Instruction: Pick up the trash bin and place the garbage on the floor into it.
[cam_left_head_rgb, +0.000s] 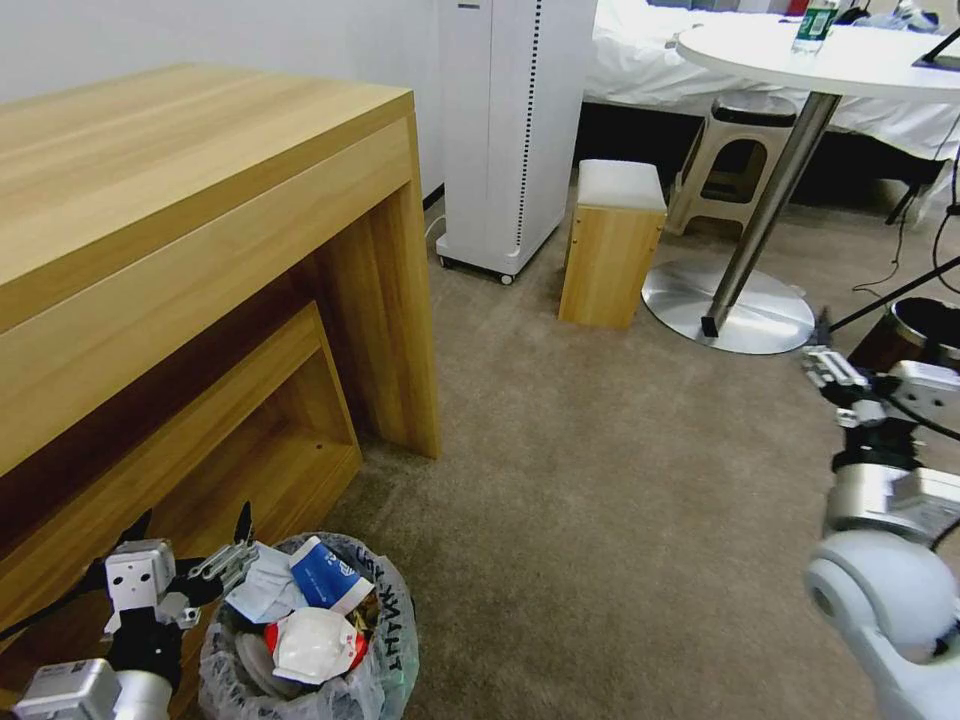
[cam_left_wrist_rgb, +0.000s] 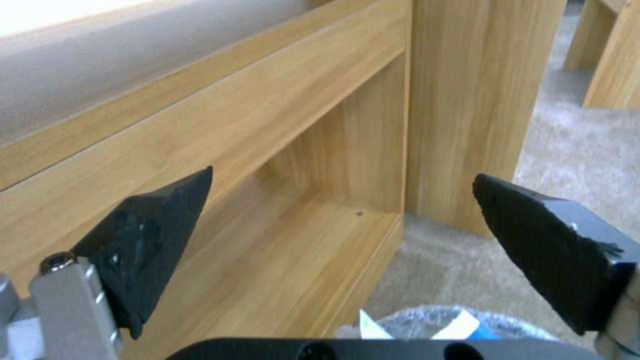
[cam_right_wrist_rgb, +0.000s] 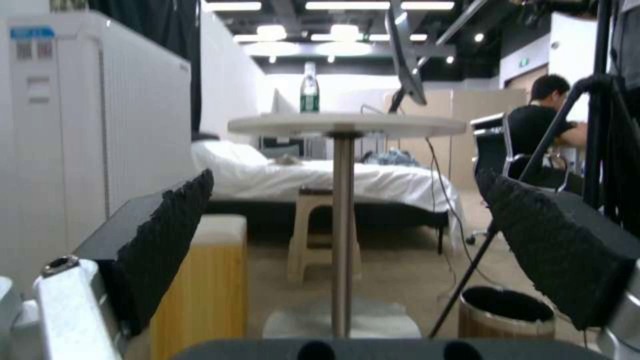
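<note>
While sitting low at the lower left of the frame, looking light and crinkly, trash bin (cam_left_head_rgb: 310, 640) needing a hold at its rim, left gripper (cam_left_head_rgb: 190, 535) spread wide beside it, right gripper (cam_left_head_rgb: 822, 352) gaping too.

The trash bin (cam_left_head_rgb: 385, 640) is showing a crinkly, translucent plastic liner, holding glossy wrappers and crumpled white paper. The floor (cam_left_head_rgb: 600, 480) is lying as matt, short-pile beige carpet. The worktop (cam_left_head_rgb: 180, 200) is showing smooth light wood grain with a soft sheen. The left tool (cam_left_wrist_rgb: 340, 220) is presenting rough, matt black pads on brushed metal. The round table's base (cam_left_head_rgb: 730, 305) is gleaming as polished metal.
</note>
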